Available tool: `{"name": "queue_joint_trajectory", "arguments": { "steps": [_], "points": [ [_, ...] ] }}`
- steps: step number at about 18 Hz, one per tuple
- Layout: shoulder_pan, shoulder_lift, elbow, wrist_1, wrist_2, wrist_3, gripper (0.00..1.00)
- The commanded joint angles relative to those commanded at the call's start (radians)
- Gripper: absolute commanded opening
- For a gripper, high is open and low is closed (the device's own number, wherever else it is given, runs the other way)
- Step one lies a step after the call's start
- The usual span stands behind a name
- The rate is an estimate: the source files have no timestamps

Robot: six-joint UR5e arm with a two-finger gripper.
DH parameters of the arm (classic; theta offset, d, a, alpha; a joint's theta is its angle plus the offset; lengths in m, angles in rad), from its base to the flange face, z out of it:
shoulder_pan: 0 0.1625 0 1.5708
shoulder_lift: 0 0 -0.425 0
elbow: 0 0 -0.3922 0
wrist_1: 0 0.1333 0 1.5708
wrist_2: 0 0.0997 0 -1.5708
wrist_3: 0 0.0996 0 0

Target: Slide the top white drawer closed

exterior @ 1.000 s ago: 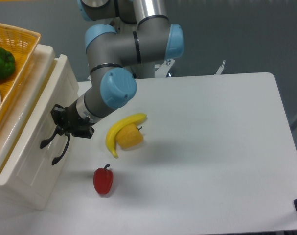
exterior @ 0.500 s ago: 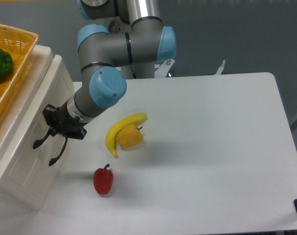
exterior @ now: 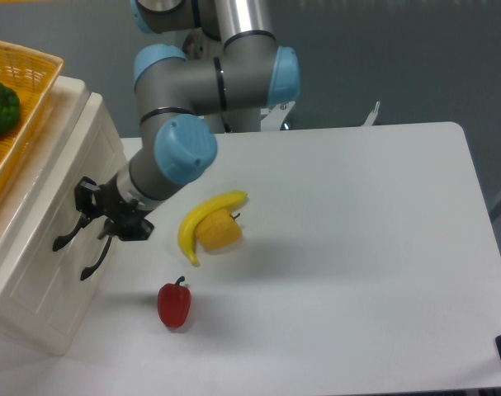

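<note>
— Glossy cream-white plastic top drawer (exterior: 48, 206)?
— At far left, front nearly flush with cabinet, under yellow wicker basket (exterior: 23, 124).
— Black tool (exterior: 92, 216)?
— Against curved black handle (exterior: 66, 238); jaws partly open.

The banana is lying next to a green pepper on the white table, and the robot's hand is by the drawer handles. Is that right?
Not quite. In the camera view the pepper on the table next to the banana is yellow-orange. The rest holds: the gripper is by the top white drawer handles.
</note>
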Motion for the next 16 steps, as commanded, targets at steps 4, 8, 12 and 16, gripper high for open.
{"name": "queue_joint_trajectory", "arguments": {
  "steps": [4,8,12,16],
  "points": [
    [0.052,-0.001,0.029,0.089,0.133,0.005,1.0],
    [0.123,-0.014,0.031,0.198,0.18,0.009,1.0],
    [0.175,-0.037,0.029,0.249,0.265,0.144,1.0],
    [0.245,-0.06,0.029,0.261,0.282,0.412,1.0]
  ]
}}
